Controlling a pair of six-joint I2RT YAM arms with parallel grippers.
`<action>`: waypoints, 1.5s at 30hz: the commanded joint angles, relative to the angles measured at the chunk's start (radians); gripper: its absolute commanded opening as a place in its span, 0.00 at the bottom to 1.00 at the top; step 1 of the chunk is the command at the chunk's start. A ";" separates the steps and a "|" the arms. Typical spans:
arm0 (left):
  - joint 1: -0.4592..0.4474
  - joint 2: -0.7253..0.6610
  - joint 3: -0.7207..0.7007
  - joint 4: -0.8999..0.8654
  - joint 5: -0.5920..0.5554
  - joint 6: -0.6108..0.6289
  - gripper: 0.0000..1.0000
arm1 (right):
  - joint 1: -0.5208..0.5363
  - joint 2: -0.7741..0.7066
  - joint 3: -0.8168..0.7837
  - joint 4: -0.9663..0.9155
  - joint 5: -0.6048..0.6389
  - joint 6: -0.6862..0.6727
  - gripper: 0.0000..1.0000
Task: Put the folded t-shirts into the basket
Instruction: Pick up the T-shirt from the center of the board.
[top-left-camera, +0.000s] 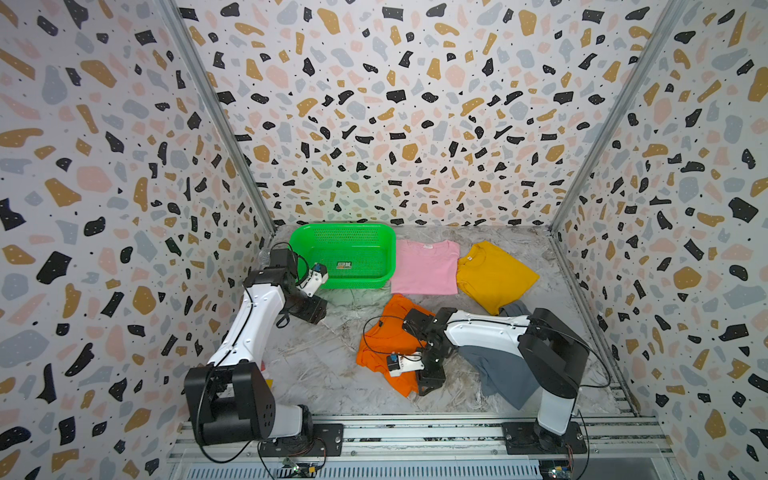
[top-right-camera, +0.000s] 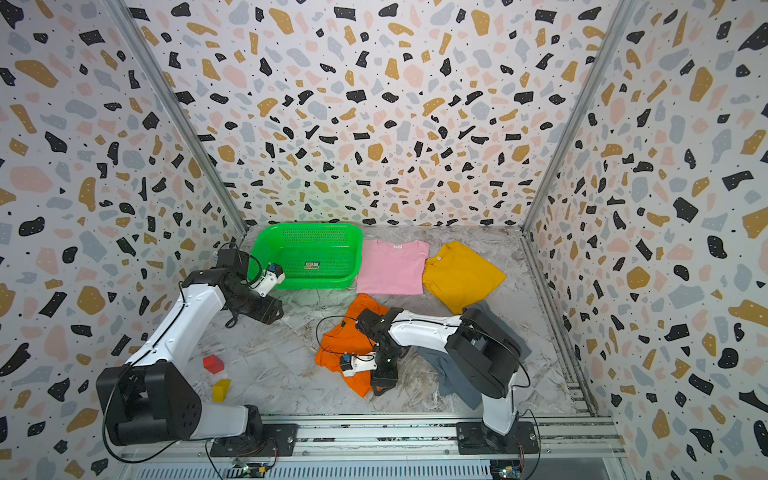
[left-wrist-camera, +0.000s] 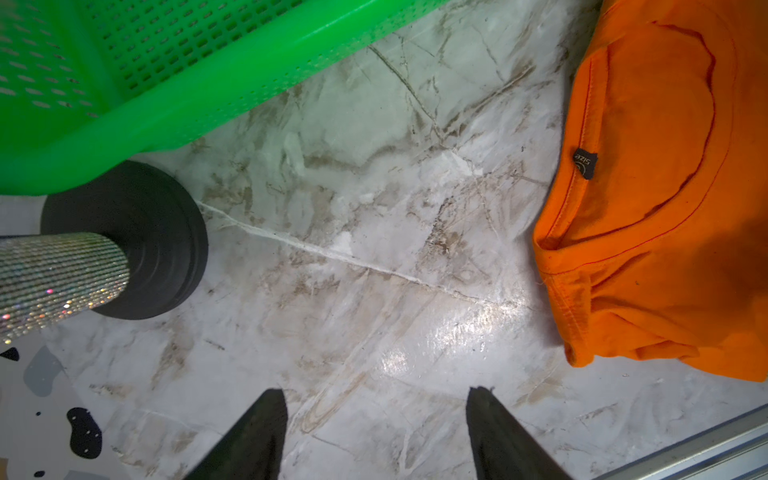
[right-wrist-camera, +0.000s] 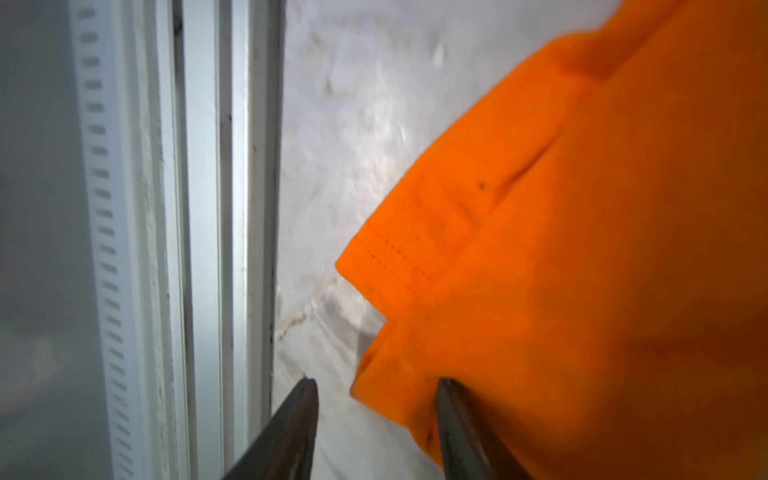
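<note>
The basket (top-left-camera: 345, 239) is found empty; no shirt is delivered. The pink shirt (top-left-camera: 426, 268), yellow shirt (top-left-camera: 494, 274), grey shirt (top-left-camera: 503, 370) and orange shirt (top-left-camera: 384, 340) are laid on the desk (top-left-camera: 324, 374) outside the basket. The right tool (right-wrist-camera: 374, 382) is set part-open astride the orange hem; the left tool (left-wrist-camera: 376, 395) is held open, empty.

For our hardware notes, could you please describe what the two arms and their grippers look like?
Both the left arm and right arm have white shells with bulky black joints and thin black cables looping outside. The left gripper and right gripper have dark, tapered fingers.
</note>
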 joint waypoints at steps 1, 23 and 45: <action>0.004 0.012 0.014 -0.028 -0.013 0.010 0.71 | 0.013 -0.006 0.100 -0.042 -0.161 0.073 0.54; -0.438 0.065 -0.188 0.108 -0.014 0.128 0.65 | -0.352 0.013 0.070 -0.015 0.169 0.149 0.54; -0.549 0.185 -0.403 0.729 -0.406 0.565 0.65 | -0.334 0.012 -0.017 -0.188 -0.272 0.119 0.44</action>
